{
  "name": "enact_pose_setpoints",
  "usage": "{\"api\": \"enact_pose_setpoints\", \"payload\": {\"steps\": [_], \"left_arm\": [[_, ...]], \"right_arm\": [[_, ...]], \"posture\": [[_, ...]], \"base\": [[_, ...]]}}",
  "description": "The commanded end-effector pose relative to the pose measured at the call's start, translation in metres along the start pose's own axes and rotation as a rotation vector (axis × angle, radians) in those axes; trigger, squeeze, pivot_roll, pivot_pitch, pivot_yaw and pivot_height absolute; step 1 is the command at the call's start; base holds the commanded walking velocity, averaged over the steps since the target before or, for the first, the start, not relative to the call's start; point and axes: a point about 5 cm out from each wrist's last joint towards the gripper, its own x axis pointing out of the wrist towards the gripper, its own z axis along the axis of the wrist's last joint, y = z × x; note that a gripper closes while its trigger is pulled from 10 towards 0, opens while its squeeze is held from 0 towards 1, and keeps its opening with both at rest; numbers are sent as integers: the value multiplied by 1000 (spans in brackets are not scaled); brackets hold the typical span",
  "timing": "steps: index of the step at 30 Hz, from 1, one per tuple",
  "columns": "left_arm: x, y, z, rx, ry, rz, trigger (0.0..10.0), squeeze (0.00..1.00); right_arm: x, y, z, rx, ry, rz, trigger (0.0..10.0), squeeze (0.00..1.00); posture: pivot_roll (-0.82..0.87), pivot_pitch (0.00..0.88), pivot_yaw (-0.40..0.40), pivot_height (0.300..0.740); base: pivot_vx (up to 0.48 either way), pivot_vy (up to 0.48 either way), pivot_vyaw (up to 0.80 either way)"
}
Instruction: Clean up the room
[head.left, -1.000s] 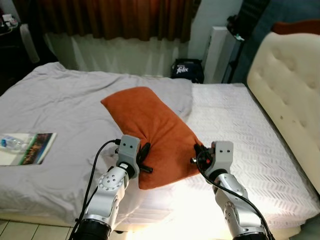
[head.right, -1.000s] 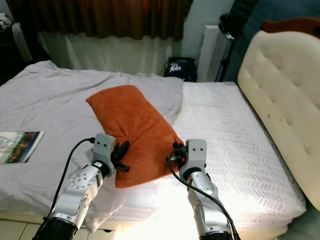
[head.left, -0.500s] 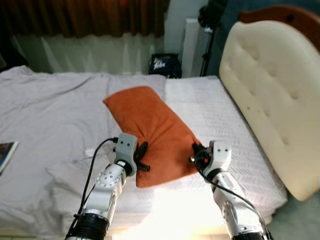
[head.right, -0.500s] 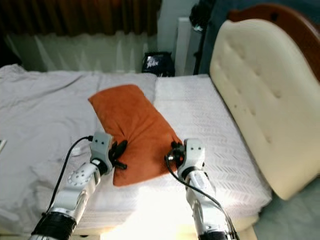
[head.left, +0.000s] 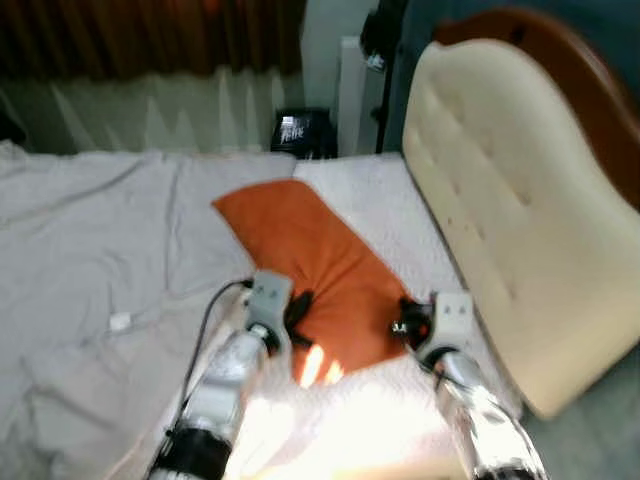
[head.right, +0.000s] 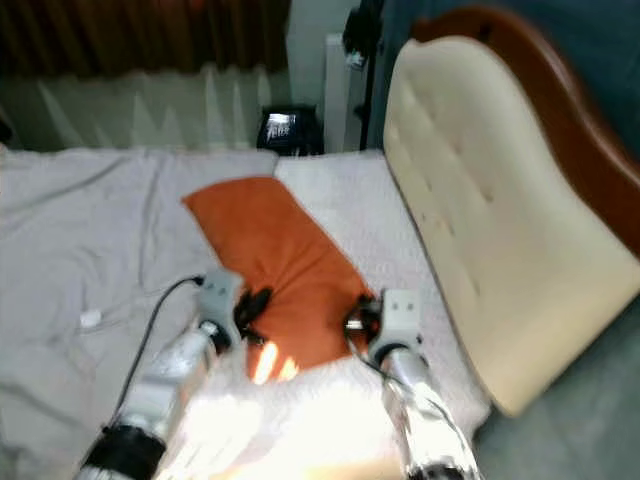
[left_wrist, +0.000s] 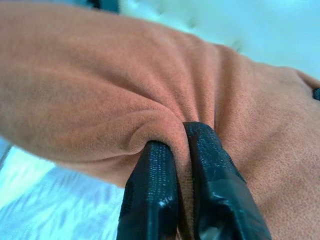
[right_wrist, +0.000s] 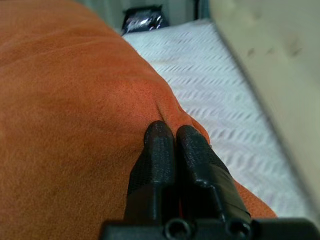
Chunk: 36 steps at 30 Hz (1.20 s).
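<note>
An orange pillow is held up slantwise over the bed, its near end between both arms. My left gripper is shut on the pillow's near left edge; in the left wrist view the fingers pinch a fold of orange fabric. My right gripper is shut on the near right corner, and the right wrist view has its fingers clamped on the pillow. The picture is blurred by motion.
A cream tufted headboard with a wooden rim stands to the right. The rumpled grey sheet covers the bed's left, the white textured cover its right. A dark bag sits beyond the bed under brown curtains. A small white object lies on the sheet.
The camera has swung to the right: the headboard now takes up more of the picture and the magazine has left it. Both grippers keep their hold on the pillow.
</note>
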Motion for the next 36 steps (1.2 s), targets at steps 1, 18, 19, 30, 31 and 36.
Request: {"api": "enact_pose_setpoints", "payload": {"steps": [1,18,19,30,31,36], "left_arm": [[0,10,13,61,-50,-9,10000,0],[42,-2,28,288,106,-224,10000,0],[45,1,33,354,112,-218,10000,0],[50,10,49,338,68,-134,10000,0],[51,10,48,270,65,-101,10000,0],[45,17,52,107,-41,-106,10000,0]], "right_arm": [[5,0,14,8,-62,-34,10000,0],[39,0,-2,88,67,-230,10000,0],[41,-4,1,86,51,-284,10000,0],[45,-23,14,-173,-1,-464,10000,0],[44,-27,11,-235,11,-478,10000,0],[40,-18,10,-170,-50,-410,10000,0]], "posture": [[-28,0,-8,740],[-67,105,58,740],[-86,151,72,740],[-172,309,35,740],[-171,336,9,740],[-140,338,-21,740]], "base": [[371,-300,0],[22,-18,0],[0,0,0],[0,0,0],[0,0,0],[0,0,0]]}}
